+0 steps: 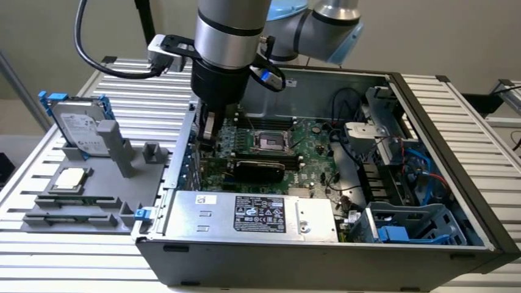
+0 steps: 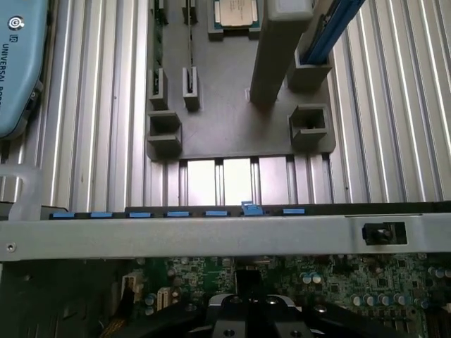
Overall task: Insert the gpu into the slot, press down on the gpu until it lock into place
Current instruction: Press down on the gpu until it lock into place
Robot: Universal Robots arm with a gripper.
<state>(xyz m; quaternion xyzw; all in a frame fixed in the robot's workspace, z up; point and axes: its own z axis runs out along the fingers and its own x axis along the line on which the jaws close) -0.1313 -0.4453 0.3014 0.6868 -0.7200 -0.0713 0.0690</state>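
Observation:
The gpu [image 1: 257, 169] is a black card lying lengthwise across the green motherboard [image 1: 313, 137] inside the open computer case, just in front of the processor socket. The slot is hidden beneath the card. My gripper [image 1: 207, 135] hangs from the arm's black wrist, down inside the case by its wall on the exterior view's left. It stands just above that end of the gpu. Whether it touches the card I cannot tell. In the wrist view the gripper [image 2: 248, 313] points at the motherboard [image 2: 338, 282], fingers shut together with nothing seen between them.
A grey fixture tray [image 1: 155, 177] at the exterior view's left carries a hard drive [image 1: 77, 125], a processor chip [image 1: 69, 178] and memory sticks [image 1: 69, 201]. A silver power supply [image 1: 252, 213] fills the case front. Cables and a blue drive cage [image 1: 407, 226] crowd the exterior view's right.

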